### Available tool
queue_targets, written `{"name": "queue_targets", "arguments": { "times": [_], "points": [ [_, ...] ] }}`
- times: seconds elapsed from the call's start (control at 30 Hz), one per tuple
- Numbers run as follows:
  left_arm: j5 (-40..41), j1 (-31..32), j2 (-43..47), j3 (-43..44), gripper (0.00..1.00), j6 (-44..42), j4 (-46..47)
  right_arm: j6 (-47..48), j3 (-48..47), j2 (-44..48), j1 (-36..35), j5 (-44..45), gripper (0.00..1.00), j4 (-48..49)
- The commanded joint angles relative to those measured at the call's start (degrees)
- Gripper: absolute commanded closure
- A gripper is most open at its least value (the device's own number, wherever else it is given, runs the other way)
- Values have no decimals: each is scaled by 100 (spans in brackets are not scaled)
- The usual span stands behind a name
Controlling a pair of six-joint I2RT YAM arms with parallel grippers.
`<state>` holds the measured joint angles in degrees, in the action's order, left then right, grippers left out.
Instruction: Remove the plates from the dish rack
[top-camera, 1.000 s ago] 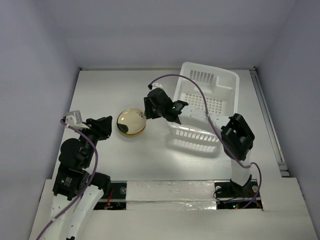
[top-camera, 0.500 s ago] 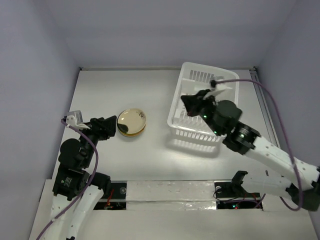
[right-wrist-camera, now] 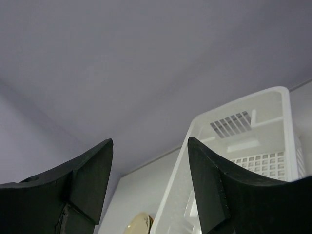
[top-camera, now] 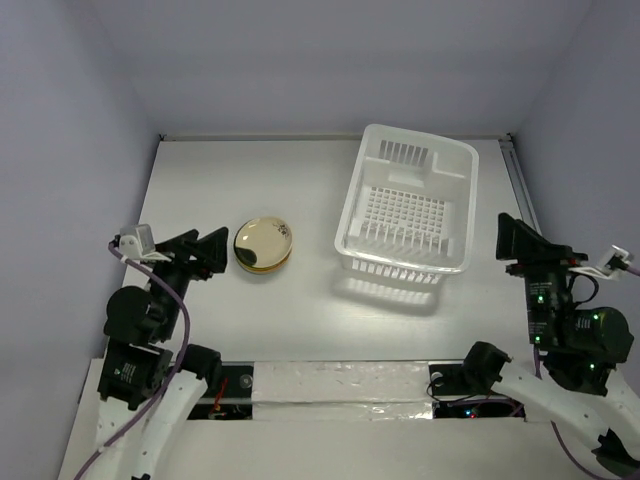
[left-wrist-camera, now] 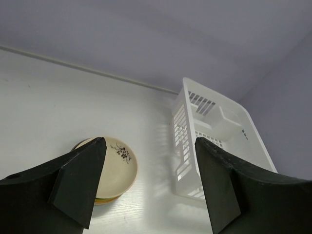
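Observation:
The plates are piled in one stack on the table, left of the dish rack. The top one is beige with a dark sprig pattern, and coloured rims show beneath it. The white slotted rack shows only its bare grid floor. My left gripper hovers open just left of the stack, apart from it. In the left wrist view the plates lie by the left fingertip and the dish rack by the right one. My right gripper is open to the right of the rack and holds nothing. In the right wrist view the right gripper frames the dish rack and the plates.
White table top stretches behind and left of the stack, with grey walls on three sides. A metal rail runs along the table's right edge near the right arm. Taped boards cover the near edge between the arm bases.
The right arm has pulled back from the stack and the rack to the table's right side, jaws open. The left gripper has opened wider and risen slightly.

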<state>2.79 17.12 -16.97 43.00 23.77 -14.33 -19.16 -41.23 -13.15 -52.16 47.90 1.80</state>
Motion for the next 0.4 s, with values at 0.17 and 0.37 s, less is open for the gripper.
{"name": "queue_targets", "arguments": {
  "times": [0.17,0.37],
  "points": [
    [222,-43,422,402,35,-285,527,123,142,225,-22,677,32,-163],
    [178,-43,423,252,33,-127,519,184,37,58,-22,413,31,-171]
  ]
}}
